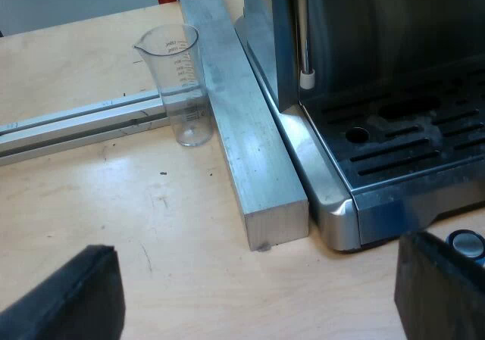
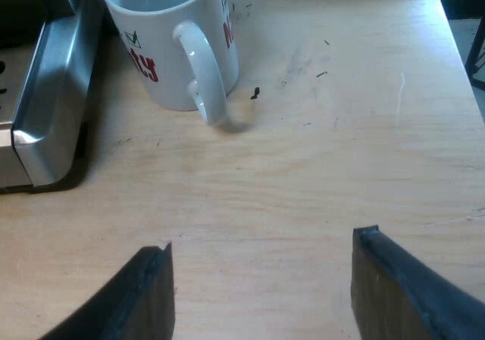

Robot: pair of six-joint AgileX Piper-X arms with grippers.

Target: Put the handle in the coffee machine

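Beside espresso machine (image 1: 356,45), left gripper (image 1: 254,294) spread, empty; right gripper (image 2: 265,287) spread, empty, near mug (image 2: 163,45). Advice: grasp holder by dark handle, level, clear of measuring glass (image 1: 182,82).

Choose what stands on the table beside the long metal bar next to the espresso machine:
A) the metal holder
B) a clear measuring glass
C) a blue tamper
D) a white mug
B: the measuring glass stands upright beside the metal bar, which lies along the espresso machine.
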